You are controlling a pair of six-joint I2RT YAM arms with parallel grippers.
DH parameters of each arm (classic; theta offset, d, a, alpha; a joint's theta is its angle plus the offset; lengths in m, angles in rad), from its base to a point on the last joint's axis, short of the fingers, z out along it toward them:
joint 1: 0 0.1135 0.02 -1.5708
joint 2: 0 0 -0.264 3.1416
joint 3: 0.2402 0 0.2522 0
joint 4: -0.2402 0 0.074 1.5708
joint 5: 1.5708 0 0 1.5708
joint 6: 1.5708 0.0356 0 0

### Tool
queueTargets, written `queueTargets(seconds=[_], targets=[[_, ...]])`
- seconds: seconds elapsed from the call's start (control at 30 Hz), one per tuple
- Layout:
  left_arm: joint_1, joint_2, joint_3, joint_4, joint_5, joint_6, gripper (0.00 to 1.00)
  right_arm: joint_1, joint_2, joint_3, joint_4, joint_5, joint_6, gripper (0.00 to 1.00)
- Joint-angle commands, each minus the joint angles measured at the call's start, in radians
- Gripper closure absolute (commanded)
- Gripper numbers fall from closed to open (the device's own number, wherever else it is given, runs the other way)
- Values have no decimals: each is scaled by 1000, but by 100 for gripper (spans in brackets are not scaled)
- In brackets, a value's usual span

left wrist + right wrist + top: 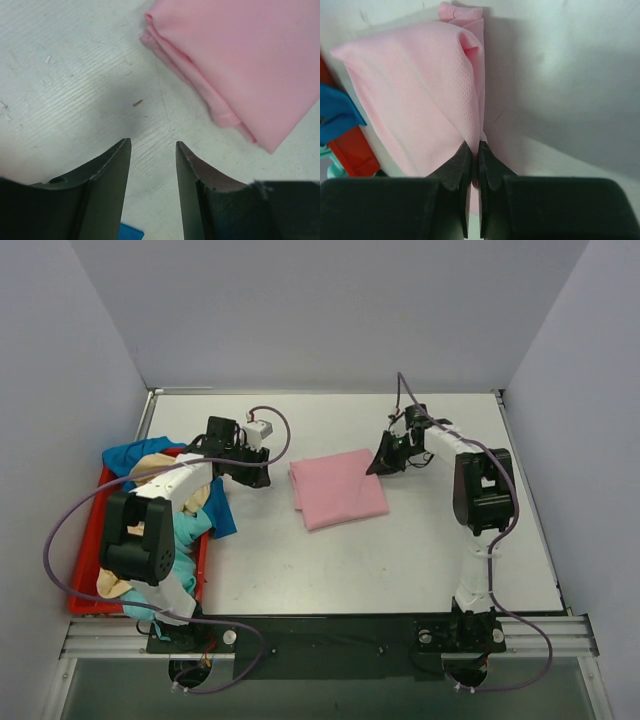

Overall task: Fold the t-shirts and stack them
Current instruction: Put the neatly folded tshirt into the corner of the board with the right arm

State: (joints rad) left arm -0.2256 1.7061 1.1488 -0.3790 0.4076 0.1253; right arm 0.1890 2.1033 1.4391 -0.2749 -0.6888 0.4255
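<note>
A light pink t-shirt (338,489) lies folded into a rough rectangle near the middle of the white table (400,560). My right gripper (381,464) is at its upper right corner, shut on the pink cloth, which rises in a tented fold (435,85) from between the closed jaws. My left gripper (262,477) hovers just left of the shirt, open, with bare table between its fingers (117,165); the shirt's layered folded edge (200,80) lies ahead of it. Blue (135,453), teal (190,530) and cream (112,585) t-shirts are heaped in the tray.
A red plastic tray (88,560) sits at the table's left edge, partly under my left arm, with clothes spilling over its right rim. A blue shirt corner (131,232) shows below the left fingers. Grey walls enclose the table on three sides.
</note>
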Motion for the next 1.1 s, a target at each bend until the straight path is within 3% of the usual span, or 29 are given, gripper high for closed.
queueTargets(seconds=[0.0, 0.23, 0.4, 0.67, 1.07], targets=[[15, -83, 26, -6, 8, 37, 49, -89, 93, 213, -203, 89, -155, 100], [31, -123, 23, -24, -23, 62, 49, -221, 224, 518, -430, 195, -347, 100], [37, -145, 28, -40, -35, 71, 49, -276, 308, 707, -486, 389, -470, 100], [38, -152, 68, -73, -78, 86, 49, -338, 399, 874, -477, 589, -706, 100], [40, -149, 109, -106, -170, 97, 49, -439, 449, 949, -241, 736, -722, 100]])
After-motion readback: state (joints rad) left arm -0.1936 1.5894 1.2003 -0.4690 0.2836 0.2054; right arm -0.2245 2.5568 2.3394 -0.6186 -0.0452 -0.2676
